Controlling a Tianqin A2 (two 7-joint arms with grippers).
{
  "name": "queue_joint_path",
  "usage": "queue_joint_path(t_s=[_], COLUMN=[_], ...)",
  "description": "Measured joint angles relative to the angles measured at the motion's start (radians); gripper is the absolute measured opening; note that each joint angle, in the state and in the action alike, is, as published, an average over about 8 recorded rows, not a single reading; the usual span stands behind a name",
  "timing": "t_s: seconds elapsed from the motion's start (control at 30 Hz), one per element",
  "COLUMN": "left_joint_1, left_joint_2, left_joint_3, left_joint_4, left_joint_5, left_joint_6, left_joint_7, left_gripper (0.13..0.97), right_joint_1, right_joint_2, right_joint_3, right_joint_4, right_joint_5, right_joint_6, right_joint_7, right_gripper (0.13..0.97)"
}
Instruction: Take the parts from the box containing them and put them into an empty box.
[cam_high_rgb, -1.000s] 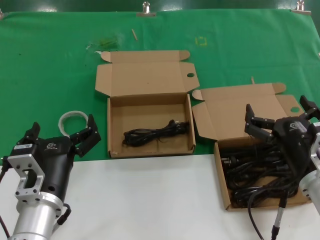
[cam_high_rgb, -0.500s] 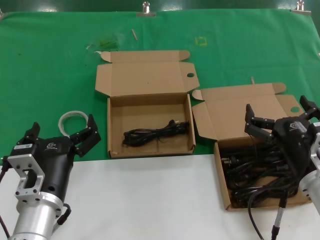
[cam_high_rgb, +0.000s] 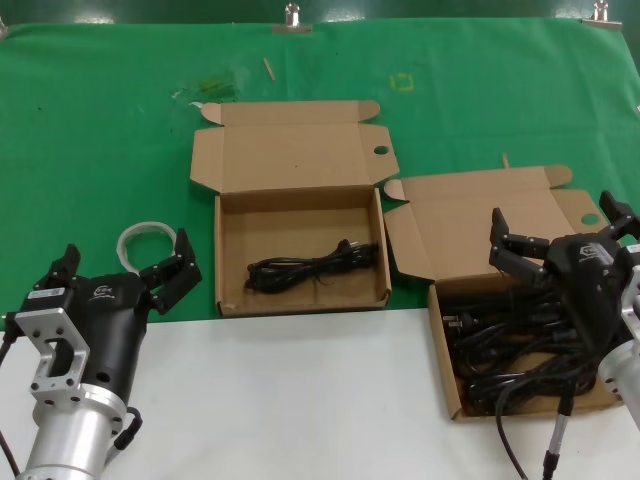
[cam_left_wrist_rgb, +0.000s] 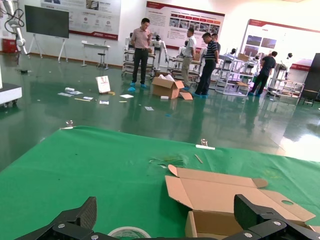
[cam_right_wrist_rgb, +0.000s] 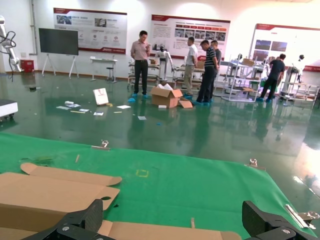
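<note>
Glossy green floor, poster-covered white wall

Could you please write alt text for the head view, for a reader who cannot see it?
Two open cardboard boxes sit on a green cloth: the box on the right is full of black cables, the middle box holds one bundle. The open right gripper hovers over the full box.

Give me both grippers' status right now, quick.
Left gripper: open, empty, beside the whitish ring on the green mat.
Right gripper: open, empty, above the box full of black cables.
</note>
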Motion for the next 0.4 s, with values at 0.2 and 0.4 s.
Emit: queue_joint_path(t_s=[0.2,0.4], left_joint_1=[0.0,0.0], left_joint_2=[0.0,0.0], left_joint_3=[0.0,0.0], left_joint_4=[0.0,0.0], left_joint_5=[0.0,0.0], left_joint_6=[0.0,0.0], left_joint_7=[0.0,0.0], left_gripper=[0.966,0.966], right_joint_1=[0.0,0.0], right_joint_2=[0.0,0.0], right_joint_3=[0.0,0.0], right_joint_4=[0.0,0.0], right_joint_5=[0.0,0.0], right_joint_6=[0.0,0.0], right_joint_7=[0.0,0.0], right_gripper=[0.966,0.966])
